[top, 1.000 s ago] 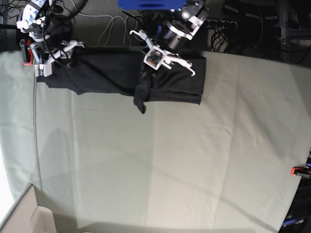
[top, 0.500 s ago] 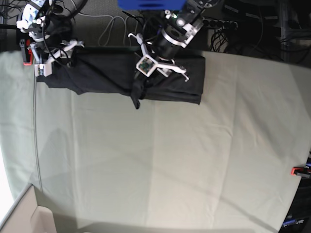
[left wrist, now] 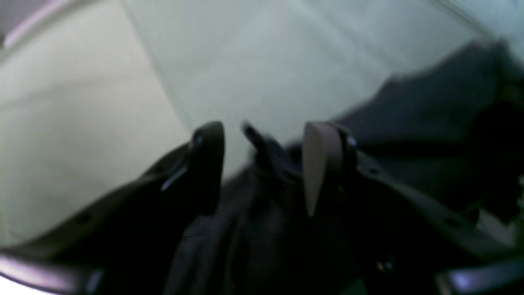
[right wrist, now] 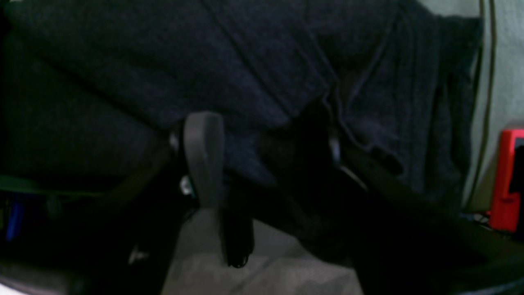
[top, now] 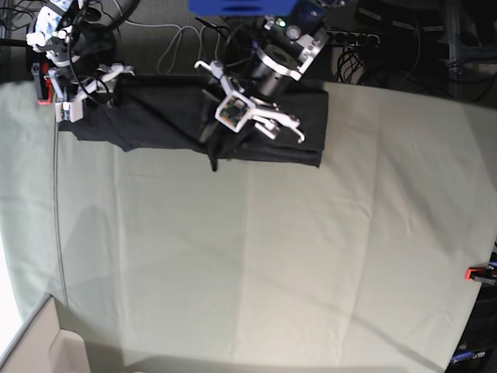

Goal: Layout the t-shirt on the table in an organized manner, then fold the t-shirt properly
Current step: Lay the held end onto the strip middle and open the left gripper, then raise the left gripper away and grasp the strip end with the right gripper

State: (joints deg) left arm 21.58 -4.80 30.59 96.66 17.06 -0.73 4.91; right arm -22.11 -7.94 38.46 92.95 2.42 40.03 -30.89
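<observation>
Black t-shirt (left wrist: 266,155) between left claw (left wrist: 262,164) fingers

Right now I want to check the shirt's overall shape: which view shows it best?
The base view: the whole t-shirt lies as a long dark band at the table's far edge. The left wrist view is blurred, showing only dark folds near its fingers. The right wrist view shows one close patch of fabric.

Left wrist view blurred throughout; dark t-shirt (left wrist: 430,123) smeared, cut off at right edge. Fabric between the fingers (left wrist: 315,164): touching or apart, cannot tell. Right wrist view murky at lower left; red clamp (right wrist: 507,180) cropped at right edge. Base view: t-shirt middle hidden behind left arm; collar mark not visible.
</observation>
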